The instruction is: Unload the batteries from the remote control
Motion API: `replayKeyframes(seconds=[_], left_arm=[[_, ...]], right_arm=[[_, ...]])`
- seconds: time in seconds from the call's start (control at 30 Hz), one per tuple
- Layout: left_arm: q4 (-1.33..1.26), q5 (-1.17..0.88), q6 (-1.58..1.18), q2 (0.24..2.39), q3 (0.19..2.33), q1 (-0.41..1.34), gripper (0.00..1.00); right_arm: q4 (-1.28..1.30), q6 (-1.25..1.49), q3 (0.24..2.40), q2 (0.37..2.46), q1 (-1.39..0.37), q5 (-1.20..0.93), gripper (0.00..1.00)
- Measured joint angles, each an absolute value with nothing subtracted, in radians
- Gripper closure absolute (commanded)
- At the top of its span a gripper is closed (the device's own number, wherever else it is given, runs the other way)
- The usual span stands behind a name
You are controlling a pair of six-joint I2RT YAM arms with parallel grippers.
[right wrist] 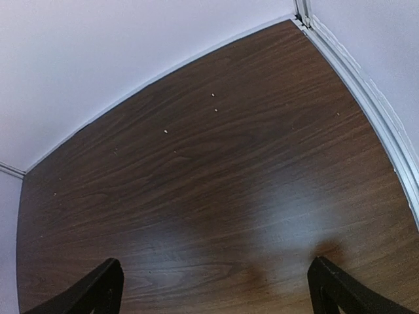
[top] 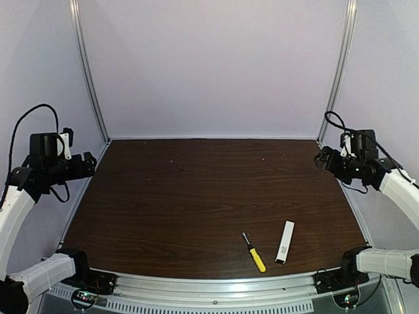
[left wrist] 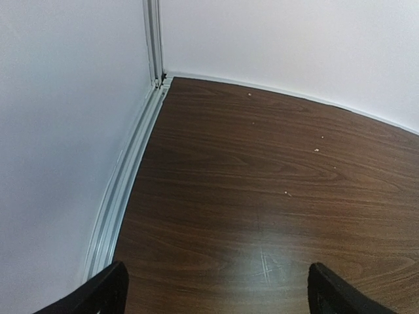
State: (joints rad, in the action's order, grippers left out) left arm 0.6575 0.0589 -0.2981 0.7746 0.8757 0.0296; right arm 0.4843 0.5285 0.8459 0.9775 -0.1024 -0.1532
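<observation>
Well toward the near edge of the bench (top: 163,209), right of its middle, the remote (top: 285,243) lies flat, its long side running near to far with a slight lean. A small dark mark shows by its near end; finer detail is too small to make out. Just beside it on the left, not touching, lies the screwdriver (top: 254,252), yellow handle toward the near edge and shaft pointing to the far left. The right arm's lower link sits by the near right corner, close to the remote but apart from it.

Both claws are well away from these. The left claw (top: 93,163) hangs at the left edge and the right claw (top: 319,159) at the right edge, each toward the far side. Each is released and holds nothing: in the wrist views the left fingers (left wrist: 108,291) and right fingers (right wrist: 105,291) stand wide apart over bare wood. A few pale specks (right wrist: 165,131) dot the far part of the bench.
</observation>
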Motion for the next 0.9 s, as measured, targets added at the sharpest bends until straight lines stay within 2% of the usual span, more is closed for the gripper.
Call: replayKeyframes(seconds=[0.37, 0.9], left_arm=[[0.656, 0.059, -0.298, 0.775, 0.873, 0.030, 0.03], [0.655, 0.059, -0.298, 0.772, 0.870, 0.030, 0.03]], right_arm=[[0.663, 0.581, 0.848, 1.052, -0.152, -0.129, 0.00], [0.702, 0.742, 0.781, 1.170, -0.532, -0.081, 0.00]])
